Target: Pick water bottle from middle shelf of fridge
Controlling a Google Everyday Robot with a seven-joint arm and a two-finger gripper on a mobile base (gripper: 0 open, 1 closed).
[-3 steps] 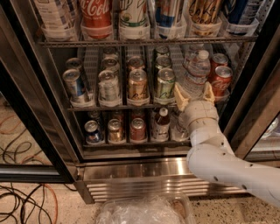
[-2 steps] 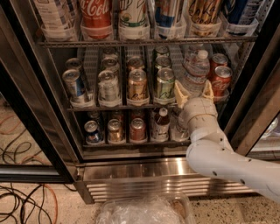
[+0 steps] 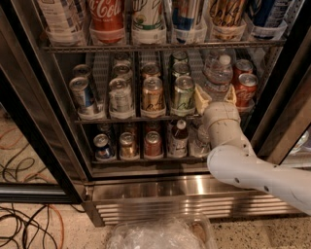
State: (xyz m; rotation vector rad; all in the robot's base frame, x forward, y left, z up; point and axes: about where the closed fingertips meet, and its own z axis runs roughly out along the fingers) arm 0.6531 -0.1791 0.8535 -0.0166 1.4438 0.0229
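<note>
Camera view: gripper (image 3: 215,96), fingers spread, flanking water bottle (image 3: 218,73) base; 3 o'clock end of middle shelf (image 3: 136,118), fridge (image 3: 170,194).

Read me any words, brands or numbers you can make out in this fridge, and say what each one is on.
"Coca-Cola": red can on the upper rack.
All other can and bottle labels, including that of the water bottle: too blurred to read.
The end effector, at the water bottle on the middle shelf, carries no text.

Tool (image 3: 216,96), fingers spread, atop upraised arm (image 3: 243,165)
</note>
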